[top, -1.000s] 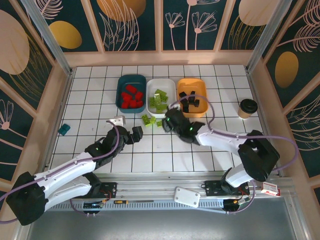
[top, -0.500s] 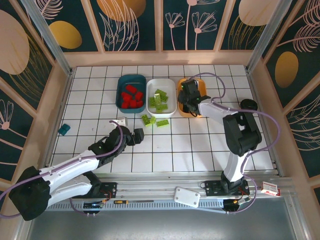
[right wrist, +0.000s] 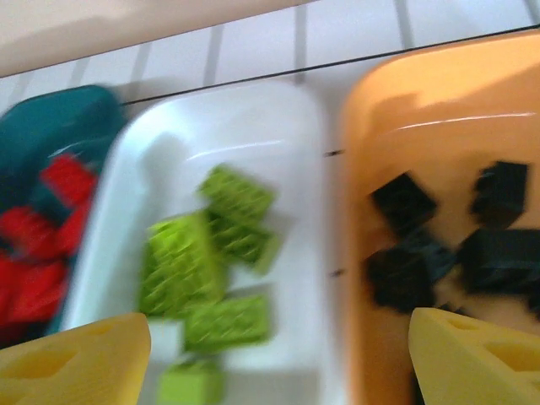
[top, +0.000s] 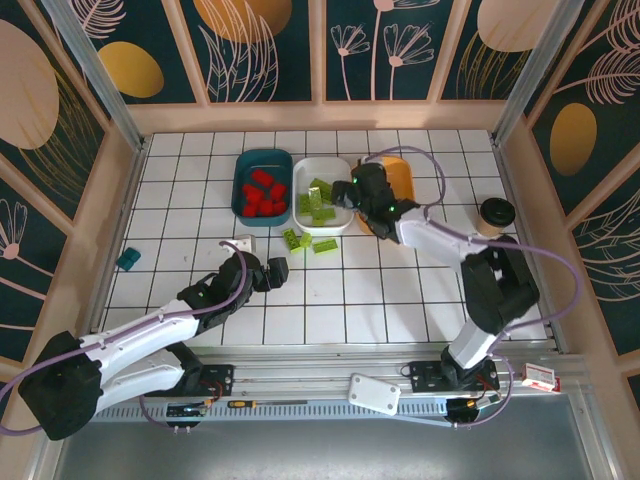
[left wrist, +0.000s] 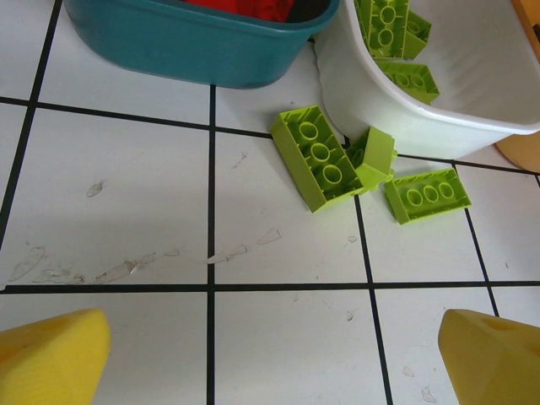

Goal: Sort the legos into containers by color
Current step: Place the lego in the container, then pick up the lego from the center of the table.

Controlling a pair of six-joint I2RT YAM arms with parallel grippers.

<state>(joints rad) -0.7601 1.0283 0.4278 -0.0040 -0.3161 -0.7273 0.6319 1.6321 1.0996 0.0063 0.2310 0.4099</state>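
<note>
Sorted so far: red bricks in teal tray, green bricks in white tray, black bricks in orange tray; three loose green bricks left on bench just near of white tray, left end effector spread empty on their near side, right end effector spread empty over trays.

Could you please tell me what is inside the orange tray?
Black bricks lie in the orange tray. From above, the right tool covers part of it, so I cannot count them.
</note>
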